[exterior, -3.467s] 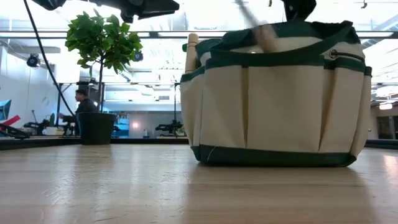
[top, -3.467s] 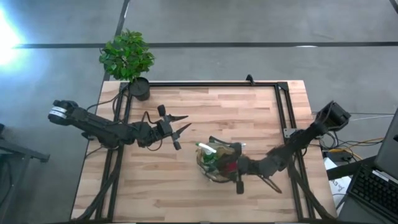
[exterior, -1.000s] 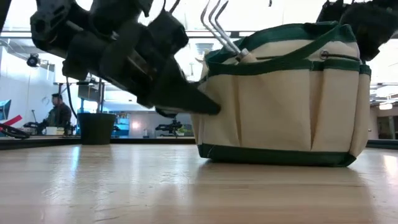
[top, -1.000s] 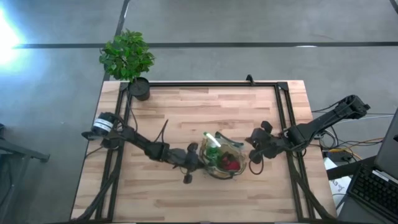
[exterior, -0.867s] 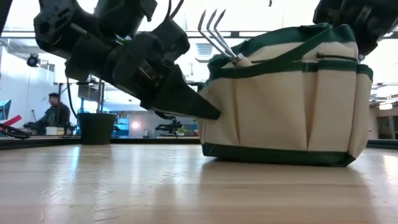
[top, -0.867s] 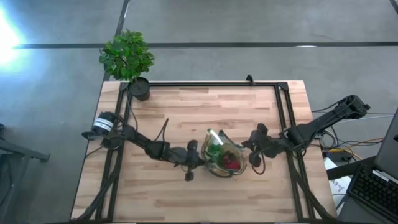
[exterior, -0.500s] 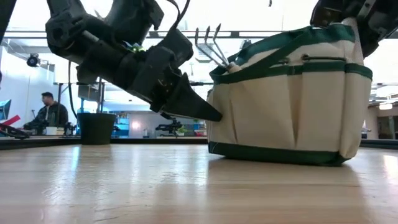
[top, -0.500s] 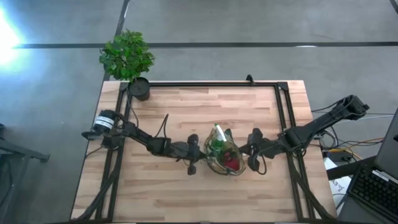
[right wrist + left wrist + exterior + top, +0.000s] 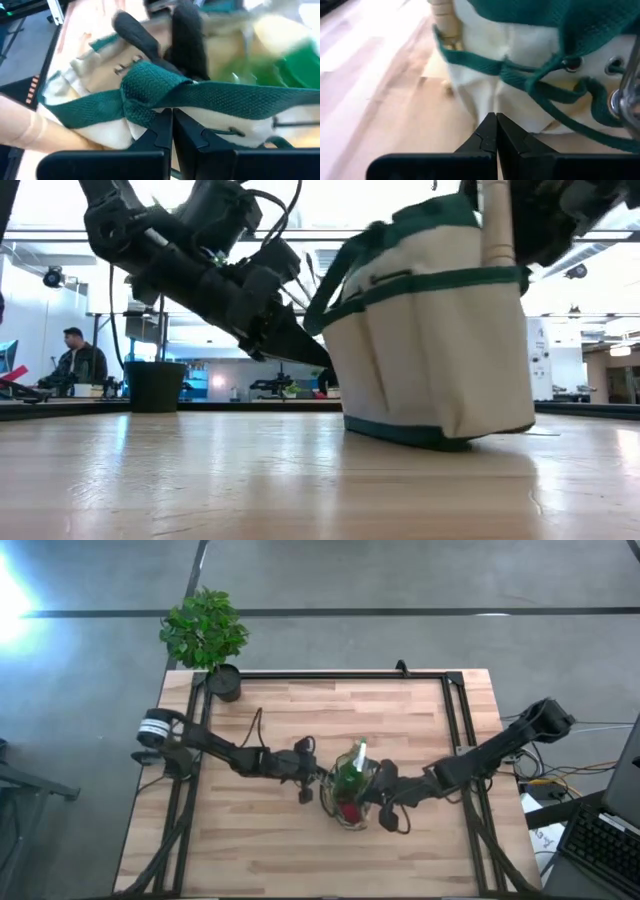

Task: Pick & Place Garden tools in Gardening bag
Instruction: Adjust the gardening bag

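Note:
The gardening bag [image 9: 349, 796], cream with green trim, stands on its base mid-table. A green spray bottle [image 9: 350, 772] and a red glove [image 9: 347, 810] lie in it. A wooden handle [image 9: 495, 220] sticks up from a side pocket, and dark shears handles [image 9: 145, 40] show at the rim. My left gripper [image 9: 320, 785] is shut against the bag's left side. Against its right side, my right gripper [image 9: 379, 803] is also shut. My left gripper presses its shut fingertips [image 9: 495, 125] against the bag's cream side wall [image 9: 485, 97], below the green band. It comes from the table's left, slanting down. My right gripper pushes its shut fingertips [image 9: 169, 120] into the green strap [image 9: 160, 95] at the bag's rim, slanting down from the table's right.
A leafy plant [image 9: 204, 628] in a black pot [image 9: 224, 683] stands at the table's far left corner. A black frame rail [image 9: 340, 675] runs along the far edge. Bare wood [image 9: 260, 855] lies toward the near edge. A person [image 9: 75, 360] sits in the room behind.
Both shut grippers have kept pushing on the bag. The left one moved toward the far edge, the right one toward the left and near edges. The bag has turned about on the table, so the spray bottle now points toward the far edge.

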{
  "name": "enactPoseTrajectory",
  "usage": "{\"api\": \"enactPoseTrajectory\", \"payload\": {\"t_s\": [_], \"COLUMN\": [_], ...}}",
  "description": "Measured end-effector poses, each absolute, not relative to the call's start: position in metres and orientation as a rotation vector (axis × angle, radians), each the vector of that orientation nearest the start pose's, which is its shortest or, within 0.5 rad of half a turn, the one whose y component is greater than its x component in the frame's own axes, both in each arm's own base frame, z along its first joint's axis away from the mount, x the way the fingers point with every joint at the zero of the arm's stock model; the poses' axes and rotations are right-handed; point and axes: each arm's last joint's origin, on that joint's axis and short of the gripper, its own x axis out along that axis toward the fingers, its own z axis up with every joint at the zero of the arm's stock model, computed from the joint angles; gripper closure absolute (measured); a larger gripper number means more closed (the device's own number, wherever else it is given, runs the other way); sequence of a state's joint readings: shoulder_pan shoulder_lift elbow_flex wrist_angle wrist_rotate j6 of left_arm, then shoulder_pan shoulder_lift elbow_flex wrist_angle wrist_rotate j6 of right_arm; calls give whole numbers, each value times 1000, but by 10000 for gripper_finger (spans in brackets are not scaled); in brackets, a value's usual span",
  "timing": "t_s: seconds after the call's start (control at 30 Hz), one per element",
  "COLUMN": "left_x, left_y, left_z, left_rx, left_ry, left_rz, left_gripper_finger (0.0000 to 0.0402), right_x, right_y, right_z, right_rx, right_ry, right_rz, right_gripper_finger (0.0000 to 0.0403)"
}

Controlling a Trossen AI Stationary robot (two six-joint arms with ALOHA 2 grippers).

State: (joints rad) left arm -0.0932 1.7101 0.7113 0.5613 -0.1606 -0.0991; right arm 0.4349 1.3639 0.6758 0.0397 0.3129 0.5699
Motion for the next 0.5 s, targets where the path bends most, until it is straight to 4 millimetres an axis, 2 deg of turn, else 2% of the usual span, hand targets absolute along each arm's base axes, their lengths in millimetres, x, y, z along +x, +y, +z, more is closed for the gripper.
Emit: {"api": "enactPoseTrajectory", "payload": {"t_s": [0.13,0.23,0.5], "left_x": [319,311,294], "left_y": [-16,-10,-7], "left_z": [167,176,175], "left_rx": [-24,-24,-36], "left_ry": [436,439,451], "left_rz": [110,126,134], "left_gripper_finger": [399,399,399], "right_x": [265,268,251], "right_y": [110,107,96], "right_z": [203,205,213], "right_rx": [265,246,259], "right_ry": [603,638,720], "right_rz": [-46,-69,-140], "right_gripper_finger": [395,395,395]}}
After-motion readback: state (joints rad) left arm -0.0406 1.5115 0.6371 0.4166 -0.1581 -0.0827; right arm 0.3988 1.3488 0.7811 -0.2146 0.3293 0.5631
